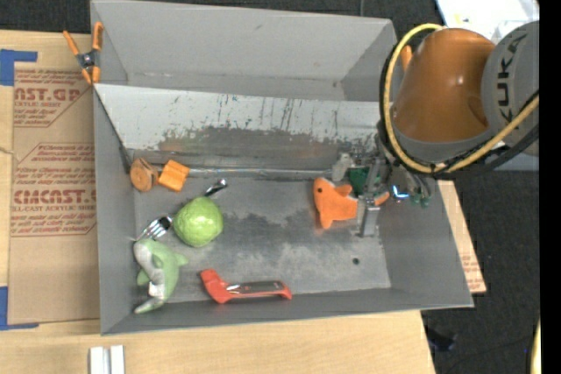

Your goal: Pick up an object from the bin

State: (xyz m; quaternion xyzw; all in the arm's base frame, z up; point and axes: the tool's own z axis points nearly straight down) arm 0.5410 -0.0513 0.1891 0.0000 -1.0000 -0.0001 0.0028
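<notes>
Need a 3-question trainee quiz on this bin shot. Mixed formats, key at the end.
1. Fill in: the green ball lies in the ____ half of the bin, as the camera sees it.
2. True or false: the red tool lies by the bin wall at the view's bottom edge, apart from the end effector.
3. Which thing lies nearest the end effector?
A) green ball
B) orange lump
C) red tool

Key: 1 left; 2 true; 3 B.
</notes>
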